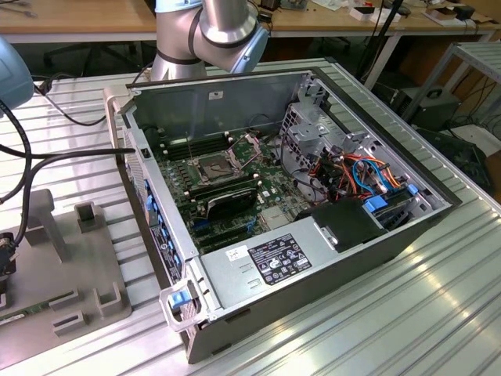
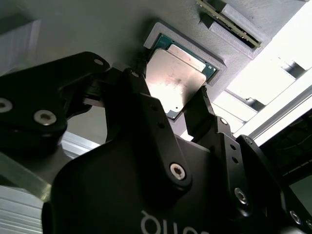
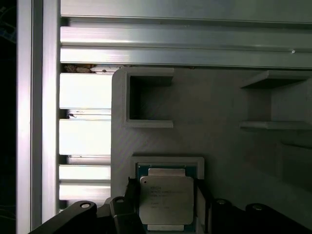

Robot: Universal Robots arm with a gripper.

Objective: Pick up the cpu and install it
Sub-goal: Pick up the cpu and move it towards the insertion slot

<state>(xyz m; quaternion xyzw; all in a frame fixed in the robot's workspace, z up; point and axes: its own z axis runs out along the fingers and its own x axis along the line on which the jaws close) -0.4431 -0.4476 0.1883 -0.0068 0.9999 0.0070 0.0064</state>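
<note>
Fingers (image 2: 136, 95) apart, straddled the cpu (image 3: 166, 200) on both sides (no clamp yet, by the look of it), seated flat in its grey holder (image 3: 219, 146). Risked tilting or jamming it in that snug recess through an off-centre squeeze. Pointed straight down over the holder, at the exterior view's left on the bench (image 1: 438, 313), with the open computer case (image 1: 313, 196) further right.

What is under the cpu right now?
The cpu lies in a raised square frame on the grey fixture plate. The frame's floor beneath the chip is covered, so whatever lies there cannot be seen.
</note>
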